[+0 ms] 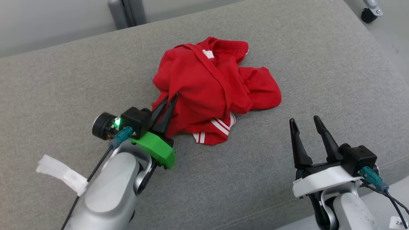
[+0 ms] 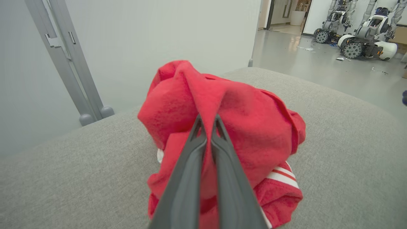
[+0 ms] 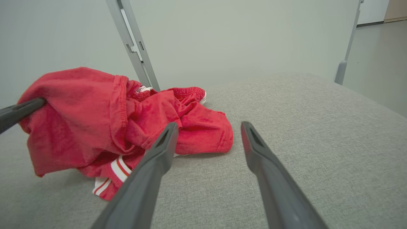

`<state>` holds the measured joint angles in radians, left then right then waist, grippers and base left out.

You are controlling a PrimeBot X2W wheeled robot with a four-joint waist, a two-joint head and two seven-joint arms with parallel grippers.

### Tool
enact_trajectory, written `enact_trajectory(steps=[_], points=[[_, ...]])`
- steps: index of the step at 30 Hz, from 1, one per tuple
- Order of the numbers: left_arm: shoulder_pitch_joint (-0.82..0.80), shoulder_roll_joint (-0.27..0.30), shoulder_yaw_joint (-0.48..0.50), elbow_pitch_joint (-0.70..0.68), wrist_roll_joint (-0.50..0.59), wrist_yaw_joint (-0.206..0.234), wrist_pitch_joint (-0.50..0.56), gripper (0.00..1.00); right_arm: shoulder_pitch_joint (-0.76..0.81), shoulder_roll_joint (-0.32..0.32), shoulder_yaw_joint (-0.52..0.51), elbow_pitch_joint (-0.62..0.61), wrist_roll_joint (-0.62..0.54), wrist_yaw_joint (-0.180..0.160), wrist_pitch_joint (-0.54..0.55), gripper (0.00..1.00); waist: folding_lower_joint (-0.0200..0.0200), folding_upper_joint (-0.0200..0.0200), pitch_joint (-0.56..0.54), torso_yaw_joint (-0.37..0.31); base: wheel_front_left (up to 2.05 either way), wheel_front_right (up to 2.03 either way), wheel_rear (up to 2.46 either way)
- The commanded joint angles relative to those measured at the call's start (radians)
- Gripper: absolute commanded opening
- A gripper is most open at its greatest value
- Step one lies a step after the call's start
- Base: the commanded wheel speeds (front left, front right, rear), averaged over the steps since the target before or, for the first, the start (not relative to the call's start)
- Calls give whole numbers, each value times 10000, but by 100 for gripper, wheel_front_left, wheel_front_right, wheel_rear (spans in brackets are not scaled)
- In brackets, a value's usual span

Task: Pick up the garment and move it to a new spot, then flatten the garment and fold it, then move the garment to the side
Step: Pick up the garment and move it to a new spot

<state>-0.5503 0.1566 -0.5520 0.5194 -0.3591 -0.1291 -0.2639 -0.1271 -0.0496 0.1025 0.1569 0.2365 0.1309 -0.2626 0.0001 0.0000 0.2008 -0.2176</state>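
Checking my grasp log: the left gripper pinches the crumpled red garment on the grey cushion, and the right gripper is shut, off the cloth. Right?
Not quite: the right gripper is open, its fingers spread apart in the right wrist view. The rest holds: the left gripper pinches the red garment on the grey cushion.

One red garment (image 1: 207,86); two pincers: left pincer (image 1: 171,96), right pincer (image 1: 304,119); one grey cushion (image 1: 303,64); one caster wheel (image 1: 369,14).

left end effector (image 2: 208,122) pinching red garment (image 2: 248,127) fold on cushion (image 2: 79,168).
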Motion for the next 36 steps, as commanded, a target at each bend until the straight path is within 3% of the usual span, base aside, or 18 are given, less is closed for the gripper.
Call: enact_trajectory(steps=[1, 9, 22, 30, 36], points=[[-391, -15, 17, -206, 26, -22, -11, 0, 49, -15, -4, 0, 77, -3, -35, 100, -1, 0, -60, 15, 0, 0, 0], [-2718, -286, -268, -1009, -18, -23, -11, 0, 94, -17, 139, 86, 391, -3, -35, 100, -1, 0, -210, -265, 0, 0, 0], [-6965, -395, -626, -819, -497, -23, 26, 0, 158, -15, 68, 76, 614, -3, -35, 100, -1, 0, -128, -581, 0, 0, 0], [-7156, -123, -336, -761, -781, -3, 9, 0, 153, -15, -28, 116, 611, -3, -35, 100, -1, 0, -168, -252, 0, 0, 0], [-6710, 50, -284, -814, -797, 33, 0, 0, 99, -15, -81, 90, 412, -3, -35, 100, -1, 0, -241, 447, 0, 0, 0]])
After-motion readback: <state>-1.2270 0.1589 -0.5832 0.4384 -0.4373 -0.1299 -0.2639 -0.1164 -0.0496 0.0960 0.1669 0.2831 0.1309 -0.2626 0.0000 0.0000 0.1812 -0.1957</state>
